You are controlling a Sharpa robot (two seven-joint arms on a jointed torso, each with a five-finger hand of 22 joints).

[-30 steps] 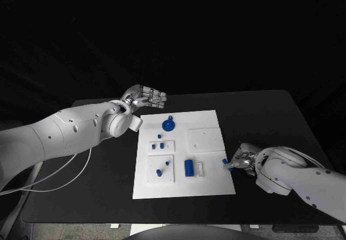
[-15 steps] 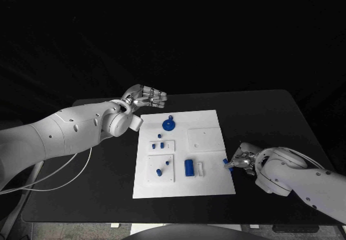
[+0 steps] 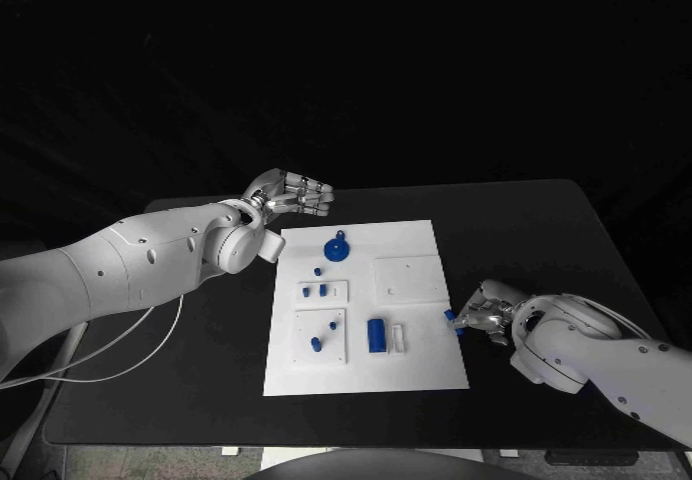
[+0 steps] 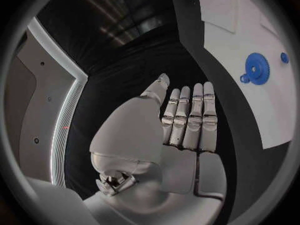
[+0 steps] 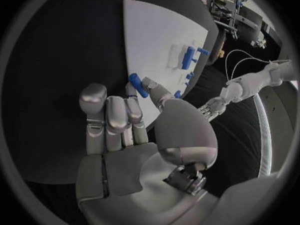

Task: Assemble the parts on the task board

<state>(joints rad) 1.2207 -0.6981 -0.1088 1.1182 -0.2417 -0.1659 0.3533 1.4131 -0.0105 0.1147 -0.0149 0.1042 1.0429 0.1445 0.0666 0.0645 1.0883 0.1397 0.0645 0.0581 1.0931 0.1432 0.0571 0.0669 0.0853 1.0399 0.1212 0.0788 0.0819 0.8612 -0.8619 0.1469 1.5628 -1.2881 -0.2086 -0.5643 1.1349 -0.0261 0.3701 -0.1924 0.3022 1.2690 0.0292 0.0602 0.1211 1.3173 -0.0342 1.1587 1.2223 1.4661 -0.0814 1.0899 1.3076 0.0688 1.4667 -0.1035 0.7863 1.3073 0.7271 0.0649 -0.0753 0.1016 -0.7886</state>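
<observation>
At the task board's right edge, our right hand pinches a small blue peg. We judge it light, rigid, best held mid-length. Left hand: fingers straight, pressed together, empty.

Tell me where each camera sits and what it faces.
Head view: on the robot's head, looking down at the board; both arms enter.
Left wrist view: behind the left hand, facing the board's gear corner.
Right wrist view: behind the right hand, which pinches a blue peg at the board's edge.
All three share the board.

Matt white task board on matt black table; glossy silvery metallic fingers.
</observation>
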